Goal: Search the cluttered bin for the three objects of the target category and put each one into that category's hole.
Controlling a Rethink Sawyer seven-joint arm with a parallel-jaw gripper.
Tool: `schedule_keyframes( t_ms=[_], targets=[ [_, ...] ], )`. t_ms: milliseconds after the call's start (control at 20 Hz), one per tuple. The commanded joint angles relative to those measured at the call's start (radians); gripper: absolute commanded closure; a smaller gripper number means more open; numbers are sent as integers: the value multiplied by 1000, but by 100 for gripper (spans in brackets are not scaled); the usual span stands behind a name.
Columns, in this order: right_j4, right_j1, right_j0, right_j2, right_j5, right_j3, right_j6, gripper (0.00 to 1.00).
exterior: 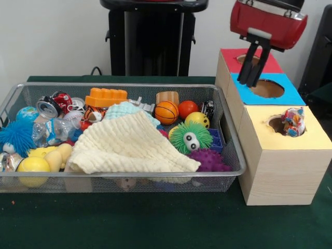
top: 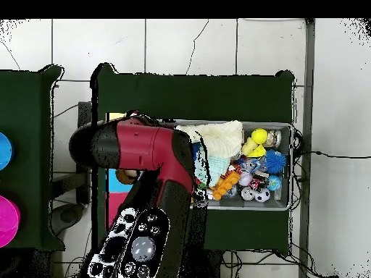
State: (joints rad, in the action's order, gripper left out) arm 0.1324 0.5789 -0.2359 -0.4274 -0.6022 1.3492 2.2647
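Observation:
The silver wire-mesh bin (exterior: 124,86) lies at the left, full of clutter; it also shows in the overhead view (top: 290,166). One printed white wad (exterior: 293,122) sits in the round hole (exterior: 277,124) of the yellow-topped box (exterior: 280,166), resting against its right rim. No other printed wad shows clearly in the bin. My gripper (exterior: 251,78) hangs over the blue-topped box (exterior: 267,88), up and behind the yellow hole. It is closed and empty. In the overhead view my arm (top: 145,156) hides the gripper and most of the boxes.
A cream knitted cloth (exterior: 129,145) covers the bin's middle, over a mint cloth (exterior: 124,109). Around them lie a green spiky ball with eyes (exterior: 191,137), a purple one (exterior: 207,160), a blue one (exterior: 15,136), a small basketball (exterior: 166,112) and crushed cans (exterior: 52,104). The red-topped box (exterior: 233,54) stands farthest.

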Motion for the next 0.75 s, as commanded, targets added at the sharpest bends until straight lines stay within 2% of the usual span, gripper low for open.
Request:
schedule_keyframes(
  t_ms=[50,200,750],
  targets=[
    [-102,-49,-4,-45,179,167,165,100],
    [-95,-62,-7,-61,224,189,188,100],
    [-93,-58,39,-31,326,233,117,100]
  ],
)
